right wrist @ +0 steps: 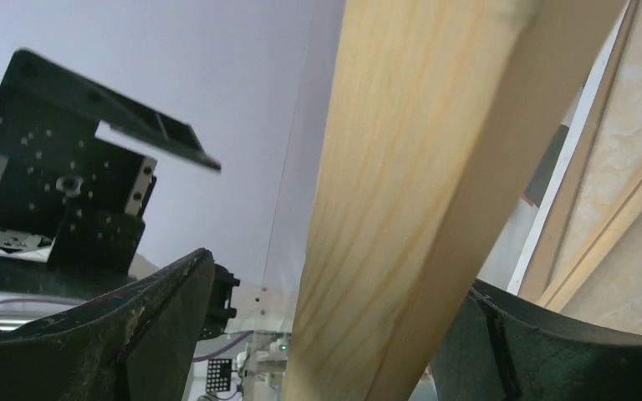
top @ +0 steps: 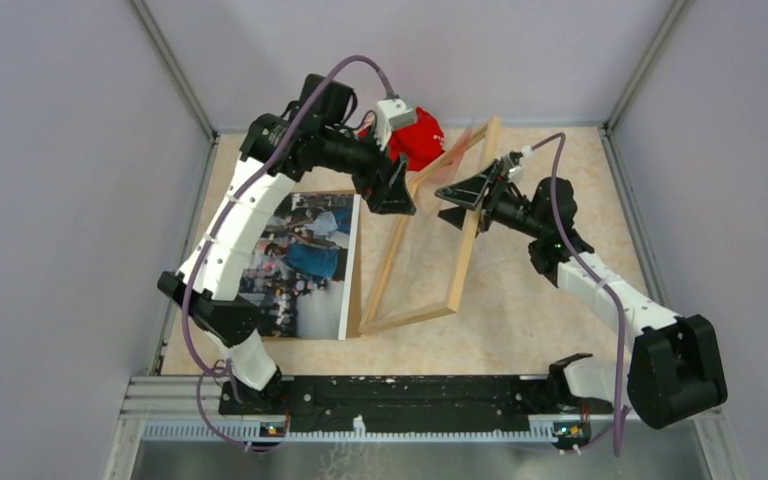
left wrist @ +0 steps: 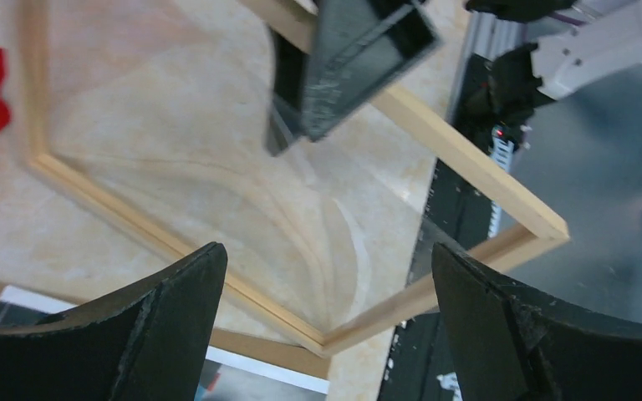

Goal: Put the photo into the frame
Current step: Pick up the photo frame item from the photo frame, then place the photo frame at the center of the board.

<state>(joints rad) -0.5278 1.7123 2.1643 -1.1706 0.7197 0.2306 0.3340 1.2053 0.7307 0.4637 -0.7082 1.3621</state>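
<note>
Right claw [right wrist: 338, 276] agape astride thin pale-wood frame [right wrist: 410, 150], left claw [left wrist: 326, 255] agape and empty, photo [top: 315, 260] flat alongside

Red crumpled item [top: 420, 138], upper centre; beige marbled table [top: 540, 300]; brown backing board [top: 353, 262], centre-left; lilac-grey walls [top: 60, 200] around.

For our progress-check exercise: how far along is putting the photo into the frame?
Done: nothing final yet. The photo lies flat beside the frame, outside it. In hand: one rail of the frame sits between the right fingers; the left fingers are open and hold nothing. Left: getting the photo inside the frame.
</note>
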